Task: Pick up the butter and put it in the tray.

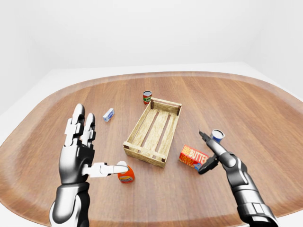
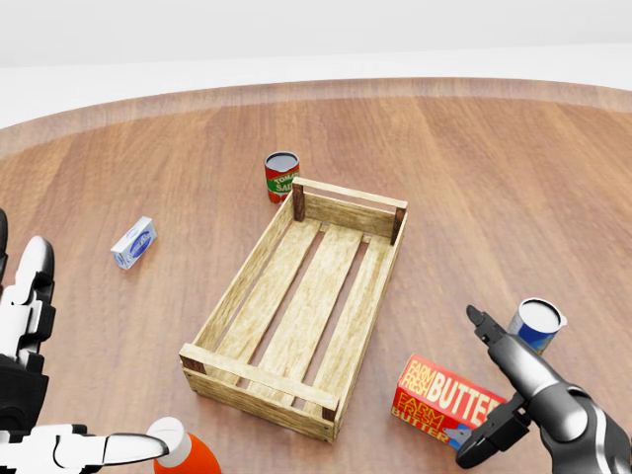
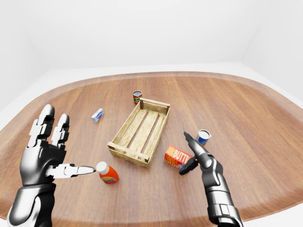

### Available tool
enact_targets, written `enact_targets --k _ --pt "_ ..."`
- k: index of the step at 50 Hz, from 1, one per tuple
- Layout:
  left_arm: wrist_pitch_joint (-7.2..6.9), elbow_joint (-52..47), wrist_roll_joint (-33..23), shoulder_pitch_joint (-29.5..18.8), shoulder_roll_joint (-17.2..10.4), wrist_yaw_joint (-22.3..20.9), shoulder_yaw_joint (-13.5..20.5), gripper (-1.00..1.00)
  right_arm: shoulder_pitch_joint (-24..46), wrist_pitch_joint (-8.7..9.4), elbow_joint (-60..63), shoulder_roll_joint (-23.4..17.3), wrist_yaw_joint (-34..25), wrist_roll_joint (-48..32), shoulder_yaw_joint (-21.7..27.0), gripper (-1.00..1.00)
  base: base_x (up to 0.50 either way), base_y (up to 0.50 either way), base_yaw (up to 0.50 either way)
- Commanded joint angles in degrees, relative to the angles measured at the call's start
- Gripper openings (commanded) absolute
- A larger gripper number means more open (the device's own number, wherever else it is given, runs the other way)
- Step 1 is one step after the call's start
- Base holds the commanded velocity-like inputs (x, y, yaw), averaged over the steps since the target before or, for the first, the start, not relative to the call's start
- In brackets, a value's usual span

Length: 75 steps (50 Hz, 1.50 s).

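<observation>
A broad wooden table [image 1: 265, 118] with a rounded rim carries a slatted wooden tray [image 2: 306, 306] at its middle, bare wood open on all sides. The left hand [image 1: 78, 151] hovers at lower left, fingers spread wide, holding nothing. The right hand [image 2: 499, 390] is open, its fingers about the right end of the butter [image 2: 439, 400], which lies flat just beside the tray's near right corner. A blue-and-white can [image 2: 535, 324] stands just beyond the hand.

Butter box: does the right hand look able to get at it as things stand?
Probably yes. The right hand is open right beside the butter box, nothing between them; the blue-labelled can stands clear on its far side.
</observation>
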<state>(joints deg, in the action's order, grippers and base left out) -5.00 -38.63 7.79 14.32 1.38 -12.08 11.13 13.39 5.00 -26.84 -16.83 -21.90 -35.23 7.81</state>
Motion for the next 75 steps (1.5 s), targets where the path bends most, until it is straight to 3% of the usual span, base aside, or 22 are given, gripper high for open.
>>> enact_targets --k 1,75 --pt "0.0 0.24 -0.03 -0.17 -0.09 0.1 0.01 1.0 1.24 0.0 -5.08 -0.65 1.53 0.91 -0.57 0.98 0.0 0.0 0.0" --pt "0.0 0.48 0.15 -0.43 -0.18 0.32 0.07 1.0 16.83 0.0 -40.08 -2.86 11.34 5.11 -4.84 0.98 0.0 0.0 0.0"
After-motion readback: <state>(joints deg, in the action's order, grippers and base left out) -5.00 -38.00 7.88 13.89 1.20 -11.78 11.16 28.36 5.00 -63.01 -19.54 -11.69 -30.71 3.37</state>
